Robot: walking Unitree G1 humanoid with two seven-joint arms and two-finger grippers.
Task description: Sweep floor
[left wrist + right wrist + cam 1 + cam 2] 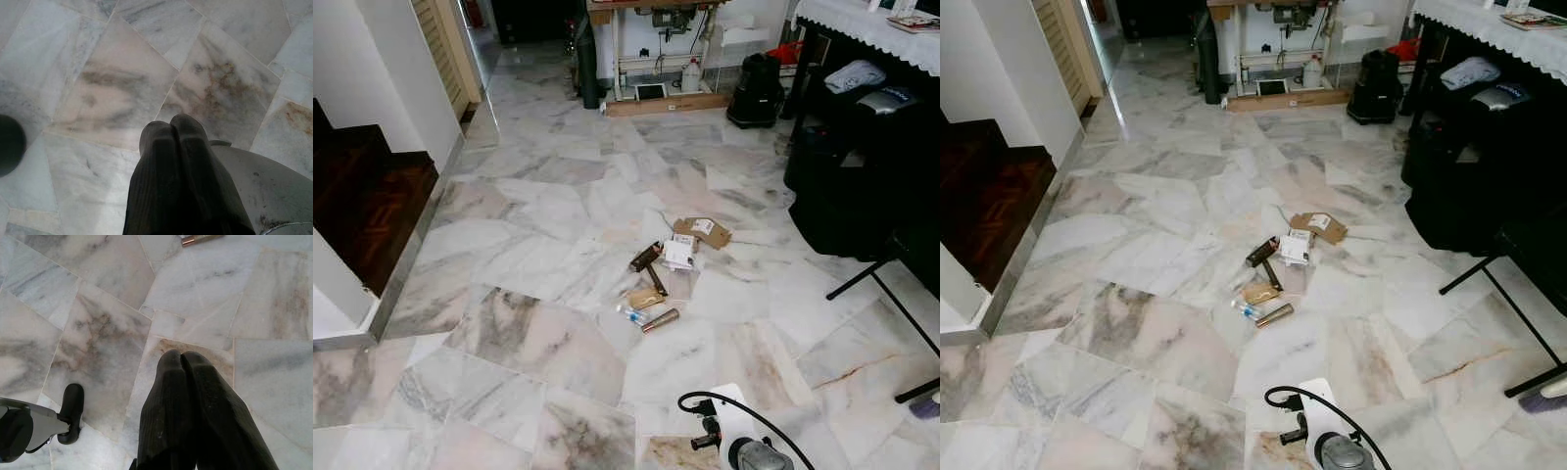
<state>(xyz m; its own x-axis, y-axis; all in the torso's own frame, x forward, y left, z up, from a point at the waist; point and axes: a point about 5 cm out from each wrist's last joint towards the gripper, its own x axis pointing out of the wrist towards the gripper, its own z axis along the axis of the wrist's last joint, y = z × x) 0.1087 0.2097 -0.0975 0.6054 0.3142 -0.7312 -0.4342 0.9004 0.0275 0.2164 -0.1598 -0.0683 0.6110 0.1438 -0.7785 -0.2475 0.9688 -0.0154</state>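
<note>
A small heap of litter lies on the marble floor ahead of me: a brown cardboard piece, a white packet, a dark brown bar, a tan scrap, a small clear tube and a bronze tube. The bronze tube also appears at the edge of the right wrist view. My left gripper hangs above bare tiles, fingers pressed together, holding nothing. My right gripper is likewise shut and empty over the tiles, short of the litter.
Dark wooden steps rise on the left. A black table with a lace cloth, black bags and thin black stand legs line the right. A black bin and a sewing table stand at the back.
</note>
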